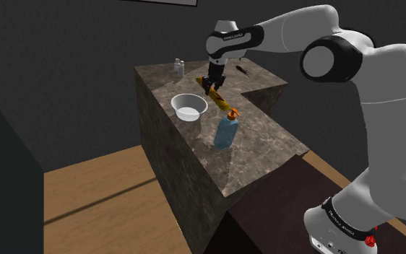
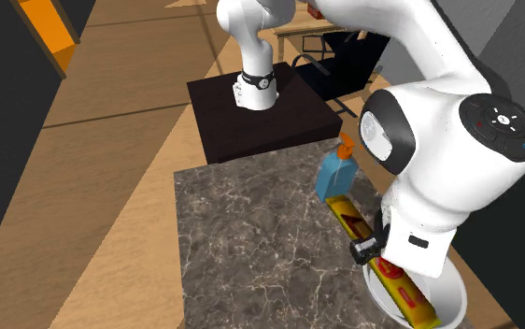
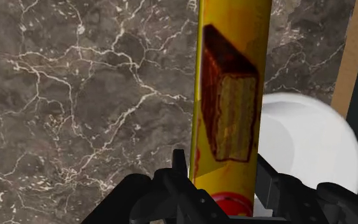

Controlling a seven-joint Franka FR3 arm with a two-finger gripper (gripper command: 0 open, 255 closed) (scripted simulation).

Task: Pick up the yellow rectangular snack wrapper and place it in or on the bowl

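Going left to right in the shoulder view: a small pale bottle (image 1: 179, 68) is standing behind the bowl (image 1: 189, 112), out by the far corner of the marble counter (image 1: 266, 148). The bowl itself is white and sitting near the counter's left edge. Just right of the bowl, I'm hanging my gripper (image 1: 212, 86) over the yellow wrapper (image 1: 218, 94), a long bar with a wafer picture on it. In the wrist view my fingers (image 3: 179, 167) are squeezing in on its two long sides, so I'm gripping it. It's lying right alongside the bowl, and in the second exterior view one end is overlapping the bowl's rim. I can't tell whether it's off the counter. Further right of the bowl, a blue pump bottle (image 1: 225, 134) with an orange top is standing upright. A small dark thing (image 1: 243, 70) is lying well behind and right of the bowl.
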